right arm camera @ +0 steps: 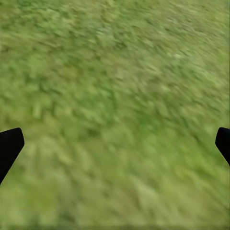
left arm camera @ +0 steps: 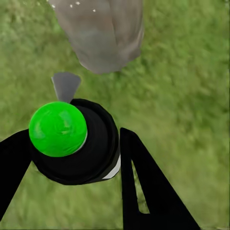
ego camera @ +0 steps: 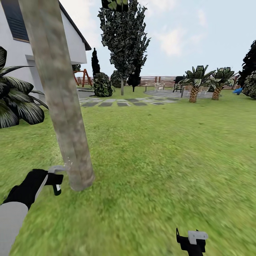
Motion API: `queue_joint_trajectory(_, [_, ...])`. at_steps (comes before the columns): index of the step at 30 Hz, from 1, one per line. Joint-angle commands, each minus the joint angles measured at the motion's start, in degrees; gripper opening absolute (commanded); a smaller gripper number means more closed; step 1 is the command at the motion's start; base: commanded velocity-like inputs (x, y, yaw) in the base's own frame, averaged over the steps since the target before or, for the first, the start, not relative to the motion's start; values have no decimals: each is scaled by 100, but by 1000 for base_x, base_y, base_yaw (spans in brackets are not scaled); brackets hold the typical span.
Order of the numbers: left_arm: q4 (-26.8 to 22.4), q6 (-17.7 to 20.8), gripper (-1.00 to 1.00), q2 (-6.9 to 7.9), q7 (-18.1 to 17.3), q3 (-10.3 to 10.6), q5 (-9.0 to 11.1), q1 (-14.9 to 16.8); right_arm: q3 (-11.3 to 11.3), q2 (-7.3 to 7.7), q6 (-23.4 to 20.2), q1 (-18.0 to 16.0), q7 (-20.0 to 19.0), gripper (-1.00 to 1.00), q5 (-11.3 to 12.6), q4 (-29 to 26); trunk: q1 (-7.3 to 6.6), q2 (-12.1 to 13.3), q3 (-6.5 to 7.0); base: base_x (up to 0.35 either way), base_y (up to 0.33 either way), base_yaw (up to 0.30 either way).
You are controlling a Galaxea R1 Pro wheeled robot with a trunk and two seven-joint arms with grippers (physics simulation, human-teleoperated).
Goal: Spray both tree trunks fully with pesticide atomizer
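Our left hand [ego camera: 57, 179] is clamped around the pesticide atomizer [left arm camera: 72, 141], its two fingers [left arm camera: 143, 191] pressed against the black body on either side, the green cap facing the wrist camera and the grey nozzle [left arm camera: 65, 86] aimed at the foot of the tree trunk [ego camera: 62, 103]. In the head view the atomizer sits low, just beside the trunk's base, where the trunk meets the floor [ego camera: 160, 160]. A few white specks of pesticide [left arm camera: 76, 5] show on the bark near the nozzle.

Our right hand [ego camera: 192, 241] hangs spread and empty over the grass, well apart from the trunk.

We judge this as spraying the first trunk, low down. The main risk is uneven cover: the nozzle points at one spot near the base, and the trunk rises far above our hand, so the upper bark and the far side could stay bare unless we sweep up and around. So close in, the nozzle or our arm could also bump the trunk, shifting the atomizer in the grip. The second tree [ego camera: 122, 39] stands well off by the grey slabs [ego camera: 121, 103] and remains to be done.
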State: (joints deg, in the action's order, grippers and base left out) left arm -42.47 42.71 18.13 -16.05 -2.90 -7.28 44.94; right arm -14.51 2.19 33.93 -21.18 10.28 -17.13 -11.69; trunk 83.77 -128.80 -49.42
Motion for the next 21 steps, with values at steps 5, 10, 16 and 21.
queue_joint_trajectory(5, [-318, 338, -100, 3, -132, 119, -116, -20, 1, 0, 0, 0, 0, 100, 0, 0, 0, 0, 0, 26, 0, 0])
queue_joint_trajectory(10, [-342, 371, -100, 220, -133, 108, -132, -83, 1, 0, 0, 0, 0, 100, 0, 0, 0, 0, 0, 284, 66, 0])
queue_joint_trajectory(16, [-336, 337, -100, 292, -129, 148, -115, -98, 1, -1, 0, 0, 0, 100, 0, 0, 0, 0, 0, 180, 41, 0])
queue_joint_trajectory(21, [-341, 345, -100, -55, -130, 167, -114, -84, 1, 0, 0, 0, 0, 100, 0, 0, 0, 0, 0, 9, 1, 0])
